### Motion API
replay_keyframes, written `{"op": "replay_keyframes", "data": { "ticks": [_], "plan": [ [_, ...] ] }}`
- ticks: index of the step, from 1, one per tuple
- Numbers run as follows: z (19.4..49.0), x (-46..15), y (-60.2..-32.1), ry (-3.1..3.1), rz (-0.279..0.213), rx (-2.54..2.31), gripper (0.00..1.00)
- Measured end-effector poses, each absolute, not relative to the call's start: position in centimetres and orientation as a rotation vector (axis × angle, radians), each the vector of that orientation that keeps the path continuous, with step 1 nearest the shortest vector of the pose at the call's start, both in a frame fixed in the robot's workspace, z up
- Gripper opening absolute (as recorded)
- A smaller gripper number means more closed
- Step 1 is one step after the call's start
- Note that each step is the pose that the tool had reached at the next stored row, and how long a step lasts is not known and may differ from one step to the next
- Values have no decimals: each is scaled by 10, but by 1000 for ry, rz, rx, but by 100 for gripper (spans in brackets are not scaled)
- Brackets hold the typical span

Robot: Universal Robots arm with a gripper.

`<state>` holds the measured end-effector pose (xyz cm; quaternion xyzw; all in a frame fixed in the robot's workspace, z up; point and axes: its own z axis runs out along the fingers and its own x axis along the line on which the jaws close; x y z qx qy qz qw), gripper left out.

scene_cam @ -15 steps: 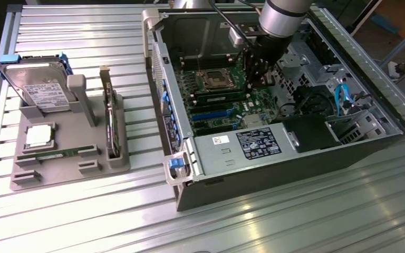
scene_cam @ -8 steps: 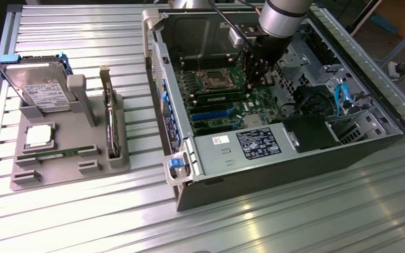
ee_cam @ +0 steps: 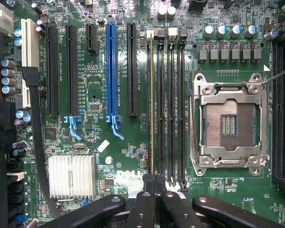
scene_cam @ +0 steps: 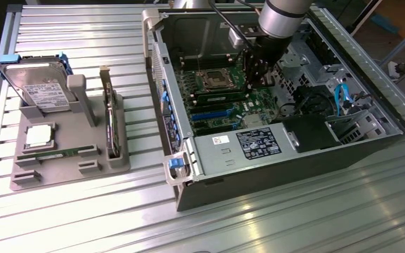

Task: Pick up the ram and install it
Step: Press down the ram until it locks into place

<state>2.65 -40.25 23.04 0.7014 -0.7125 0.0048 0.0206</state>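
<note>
Exterior view: ribbed metal table [scene_cam: 273, 221], open computer case [scene_cam: 188, 158], gripper [scene_cam: 257, 79] pressed together inside.

This looks like a robotics lab or test workshop — the desk [scene_cam: 83, 221] is built of ribbed aluminium profile rather than any household surface. An opened computer case [scene_cam: 273, 105] lies on its side at centre right of the exterior view, its motherboard [ee_cam: 133, 142] exposed. At left, a grey moulded fixture [scene_cam: 69, 158] stands spare parts upright in slots — a hard drive [scene_cam: 37, 87] among them. A robot arm [scene_cam: 281, 18] reaches in from the top.
</note>
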Motion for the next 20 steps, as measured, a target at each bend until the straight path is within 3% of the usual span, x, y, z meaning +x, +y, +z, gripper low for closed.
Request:
{"op": "replay_keyframes", "data": {
  "ticks": [8, 20],
  "plan": [
    [237, 26, -403, -2209, 16, 2174, 11],
    [237, -38, -403, -2219, 36, 2183, 11]
  ]
}}
